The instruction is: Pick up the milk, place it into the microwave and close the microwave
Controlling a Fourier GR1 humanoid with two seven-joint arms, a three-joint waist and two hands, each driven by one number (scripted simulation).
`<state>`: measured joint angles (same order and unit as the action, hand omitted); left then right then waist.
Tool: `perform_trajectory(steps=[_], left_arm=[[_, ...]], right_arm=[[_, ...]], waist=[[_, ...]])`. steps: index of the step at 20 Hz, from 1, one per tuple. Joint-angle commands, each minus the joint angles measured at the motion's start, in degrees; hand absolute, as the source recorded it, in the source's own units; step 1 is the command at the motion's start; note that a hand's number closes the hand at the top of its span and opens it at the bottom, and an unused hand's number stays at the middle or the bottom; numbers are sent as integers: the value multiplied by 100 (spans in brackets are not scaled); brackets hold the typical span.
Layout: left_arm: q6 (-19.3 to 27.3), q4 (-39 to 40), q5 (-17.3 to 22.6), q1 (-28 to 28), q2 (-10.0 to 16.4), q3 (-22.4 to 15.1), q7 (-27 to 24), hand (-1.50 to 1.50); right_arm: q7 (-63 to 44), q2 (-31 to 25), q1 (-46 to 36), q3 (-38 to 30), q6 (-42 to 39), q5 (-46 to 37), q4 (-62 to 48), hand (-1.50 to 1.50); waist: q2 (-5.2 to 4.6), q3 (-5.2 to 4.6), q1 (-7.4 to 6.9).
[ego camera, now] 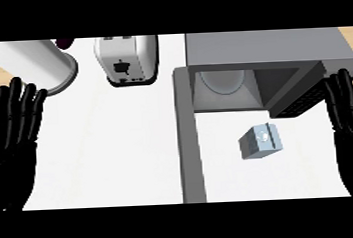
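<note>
The milk point(260, 141) sits left of my right robot hand point(348, 114), much nearer it than my left robot hand point(14, 134). I see both spread wide, holding nothing.

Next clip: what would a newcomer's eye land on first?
The open microwave at the upper right, its door swung out toward the lower edge, with the small milk carton just in front of it. The left hand and right hand rest open at the side edges.
</note>
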<state>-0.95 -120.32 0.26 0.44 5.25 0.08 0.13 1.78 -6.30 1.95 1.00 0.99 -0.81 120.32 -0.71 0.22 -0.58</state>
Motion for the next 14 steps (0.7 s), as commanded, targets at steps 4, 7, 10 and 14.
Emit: perform_trajectory(steps=[4, 7, 10, 14], left_arm=[[-546, 69, 482, 253, 450, 574, -112, -150], [-441, 96, 1562, -41, 3, 545, 684, -150], [-781, -203, 2075, 519, 217, 926, 617, -150], [-1128, -822, 2466, 1284, 281, 1198, 659, -150]], right_arm=[[-813, 317, -61, 339, 779, -1090, 519, -150], [-1158, 409, -116, 571, 675, -962, 602, -150], [-1635, 619, -28, 1300, 1256, -1619, 968, -150], [-1930, 626, 34, 1407, 1421, -2012, 1097, -150]], waist=[[78, -28, 43], [79, -30, 46], [88, -30, 21], [86, -26, 16]])
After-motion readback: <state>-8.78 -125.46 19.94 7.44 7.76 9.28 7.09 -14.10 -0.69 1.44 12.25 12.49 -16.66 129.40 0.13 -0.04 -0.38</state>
